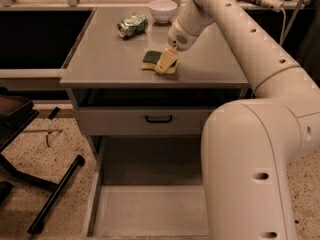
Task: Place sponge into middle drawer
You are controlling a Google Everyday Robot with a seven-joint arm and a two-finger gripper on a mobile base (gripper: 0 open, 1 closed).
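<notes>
The sponge (149, 59), dark green on top with a pale yellow body, lies flat on the grey cabinet top near its middle. My gripper (166, 62) comes down from the upper right and sits on the sponge's right end, touching it. The middle drawer (150, 209) is a wide grey box pulled out low at the front of the cabinet, with its flat floor showing. My arm hides the drawer's right part.
A crushed green can (132, 25) and a white bowl (163, 10) stand at the back of the cabinet top (100, 59). A closed grey drawer front with a black handle (159, 119) sits under the top. A black chair base (30, 184) is on the floor at left.
</notes>
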